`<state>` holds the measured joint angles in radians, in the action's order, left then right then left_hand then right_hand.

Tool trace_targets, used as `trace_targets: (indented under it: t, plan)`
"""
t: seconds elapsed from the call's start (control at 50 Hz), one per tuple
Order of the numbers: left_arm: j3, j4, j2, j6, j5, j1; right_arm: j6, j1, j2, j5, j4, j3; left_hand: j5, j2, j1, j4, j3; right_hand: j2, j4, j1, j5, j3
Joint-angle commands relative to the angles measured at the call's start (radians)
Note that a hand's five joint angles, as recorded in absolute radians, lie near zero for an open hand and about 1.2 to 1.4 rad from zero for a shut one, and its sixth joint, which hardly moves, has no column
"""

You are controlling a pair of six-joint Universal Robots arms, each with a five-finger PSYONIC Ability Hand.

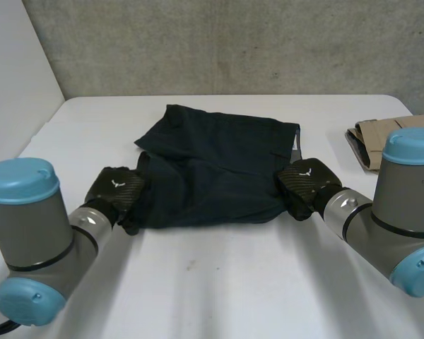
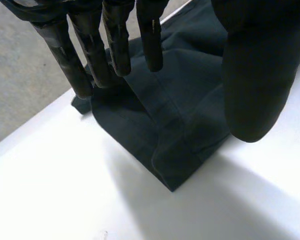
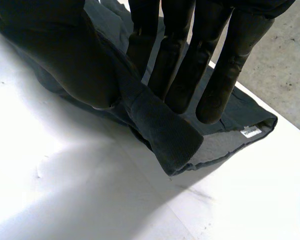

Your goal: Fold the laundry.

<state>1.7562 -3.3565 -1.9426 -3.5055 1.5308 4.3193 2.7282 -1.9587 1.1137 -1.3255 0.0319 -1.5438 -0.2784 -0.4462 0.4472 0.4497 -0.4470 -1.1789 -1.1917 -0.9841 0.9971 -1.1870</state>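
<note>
On the white worktop (image 1: 219,282), the head view shows a dark garment (image 1: 215,166) spread flat. The left hand (image 1: 116,189) is at its near left corner and the right hand (image 1: 304,185) at its near right corner. A tan folded cloth (image 1: 374,138) lies well apart. Left wrist view: straight fingers (image 2: 117,45) touch the garment, the thumb held apart. Right wrist view: fingers (image 3: 180,75) and thumb pinch a raised fold.

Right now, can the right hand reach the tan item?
Probably not yet: the right hand pinches the dark garment and must let go first. The table toward the tan item looks free.
</note>
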Motion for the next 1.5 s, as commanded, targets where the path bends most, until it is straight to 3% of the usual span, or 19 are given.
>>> trace_targets:
  t: [0.02, 0.2, 0.44, 0.52, 0.58, 0.64, 0.76, 0.84, 0.92, 0.98, 1.08, 1.16, 1.24, 1.32, 1.5]
  plan:
    - [-0.015, 0.000, -0.042, -0.006, -0.181, 0.056, -0.009, -0.003, -0.002, 0.000, -0.001, -0.006, -0.098, -0.105, 0.104, 0.101, -0.104, -0.217, -0.205, -0.412, 0.225, -0.209]
    - [-0.066, -0.003, -0.127, -0.007, -0.153, 0.065, -0.007, -0.003, -0.002, 0.000, 0.005, -0.012, -0.128, -0.134, 0.133, 0.131, -0.133, -0.217, -0.205, -0.412, 0.225, -0.209]
    - [-0.172, 0.002, -0.237, -0.009, -0.129, 0.065, -0.009, -0.003, -0.003, -0.001, 0.006, -0.015, -0.324, -0.331, 0.330, 0.327, -0.330, -0.217, -0.205, -0.412, 0.225, -0.209]
    - [-0.196, 0.002, -0.254, -0.013, -0.118, 0.062, -0.010, -0.006, -0.003, -0.001, 0.006, -0.015, -0.491, -0.498, 0.497, 0.494, -0.497, -0.217, -0.205, -0.412, 0.225, -0.209]
    - [-0.215, 0.005, -0.271, -0.021, -0.113, 0.062, -0.012, -0.003, -0.003, -0.003, 0.006, -0.015, -0.933, -0.940, 0.939, 0.937, -0.939, -0.217, -0.205, -0.412, 0.225, -0.209]
    - [-0.199, 0.006, -0.251, -0.021, -0.077, 0.054, -0.015, -0.003, -0.002, -0.004, 0.005, -0.012, -0.943, -0.950, 0.949, 0.947, -0.949, -0.217, -0.205, -0.412, 0.225, -0.209]
    - [-0.150, 0.008, -0.043, -0.013, 0.005, 0.050, -0.039, -0.003, 0.064, -0.009, -0.023, 0.008, -0.943, -0.950, 0.949, 0.947, -0.949, -0.217, -0.205, -0.412, 0.225, -0.209]
    - [-0.095, 0.020, 0.121, -0.023, 0.005, 0.040, -0.116, -0.003, 0.165, -0.008, -0.110, 0.030, -0.943, -0.950, 0.949, 0.947, -0.949, -0.217, -0.205, -0.412, 0.225, -0.209]
    - [-0.029, 0.118, 0.298, -0.058, 0.003, 0.002, -0.206, -0.006, 0.231, -0.008, -0.240, 0.059, -0.943, -0.950, 0.949, 0.947, -0.949, -0.217, -0.205, -0.412, 0.225, -0.209]
    - [0.023, 0.248, 0.396, -0.144, 0.000, -0.006, -0.281, -0.008, 0.267, -0.012, -0.373, 0.070, -0.943, -0.950, 0.949, 0.947, -0.949, -0.217, -0.205, -0.412, 0.225, -0.209]
    - [0.138, 0.474, 0.526, -0.396, 0.000, -0.039, -0.404, -0.003, 0.290, -0.012, -0.593, 0.039, -0.943, -0.950, 0.949, 0.947, -0.949, -0.217, -0.205, -0.412, 0.225, -0.209]
    - [0.234, 0.555, 0.609, -0.545, 0.002, -0.107, -0.478, -0.003, 0.308, -0.012, -0.742, -0.024, -0.943, -0.950, 0.949, 0.947, -0.949, -0.217, -0.205, -0.412, 0.225, -0.209]
    - [0.299, 0.539, 0.628, -0.595, 0.000, -0.130, -0.516, 0.003, 0.321, -0.006, -0.770, -0.061, -0.943, -0.950, 0.949, 0.947, -0.949, -0.217, -0.205, -0.412, 0.225, -0.209]
    - [0.295, 0.456, 0.567, -0.589, 0.005, -0.132, -0.507, 0.032, 0.322, -0.003, -0.697, -0.070, -0.943, -0.950, 0.949, 0.947, -0.949, -0.217, -0.205, -0.412, 0.225, -0.209]
    - [0.111, 0.155, 0.211, -0.530, 0.037, -0.132, -0.437, 0.021, 0.173, -0.032, -0.477, -0.070, -0.943, -0.950, 0.949, 0.947, -0.949, -0.217, -0.205, -0.412, 0.225, -0.209]
